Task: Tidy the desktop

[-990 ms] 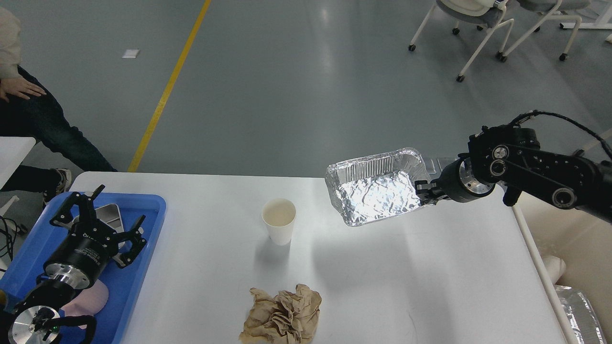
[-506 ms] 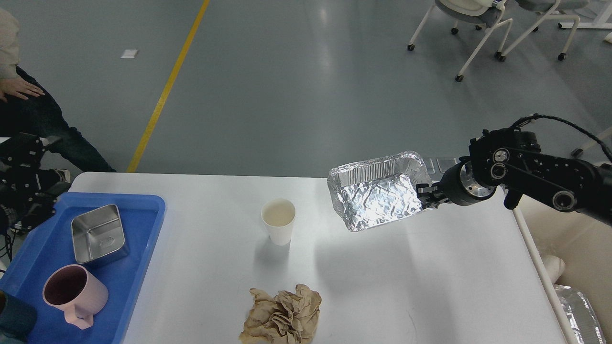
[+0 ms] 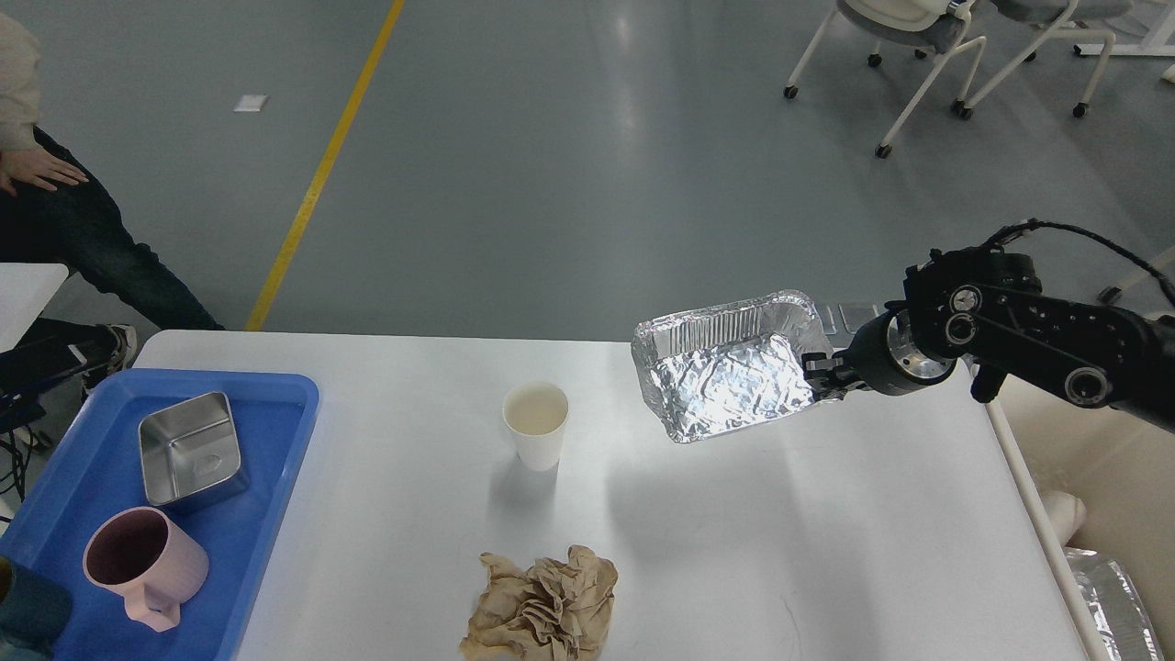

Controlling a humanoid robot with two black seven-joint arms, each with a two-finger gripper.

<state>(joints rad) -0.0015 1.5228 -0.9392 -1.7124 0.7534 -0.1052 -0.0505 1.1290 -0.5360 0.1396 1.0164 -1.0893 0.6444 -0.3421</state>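
The white desktop (image 3: 734, 551) fills the lower view. My right gripper (image 3: 820, 375) is shut on the right rim of an empty foil tray (image 3: 725, 381) and holds it tilted in the air above the desktop's far right part. A white paper cup (image 3: 536, 424) stands upright mid-desktop. A crumpled brown paper ball (image 3: 542, 610) lies near the front edge. My left gripper is partly in view at the left edge.
A blue plastic tray (image 3: 266, 514) at the left holds a steel box (image 3: 188, 450) and a pink mug (image 3: 142, 565). A cream bin (image 3: 1092, 514) with foil in it stands right of the desktop. A seated person (image 3: 55, 211) is far left, chairs far right.
My left arm has pulled away from over the blue tray and moved to the left edge of the view, baring the steel box and pink mug. The foil tray has shifted slightly right and tilted a little.
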